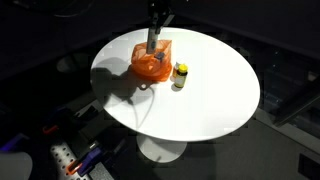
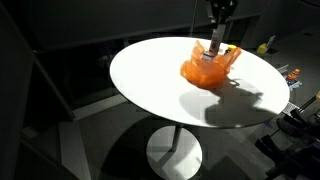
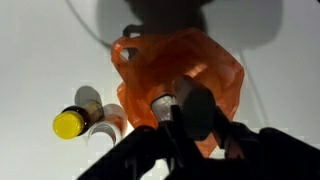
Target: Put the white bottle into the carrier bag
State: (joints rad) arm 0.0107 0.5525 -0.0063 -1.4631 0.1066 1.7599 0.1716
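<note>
An orange carrier bag stands open on the round white table; it also shows in an exterior view and in the wrist view. My gripper hangs straight over the bag's mouth and is shut on the white bottle, which is upright with its lower end at or just inside the bag's opening. In the wrist view the bottle looks dark, in shadow between the fingers.
A small bottle with a yellow cap stands on the table right beside the bag, also seen in the wrist view. The table's edge drops off to a dark floor with clutter.
</note>
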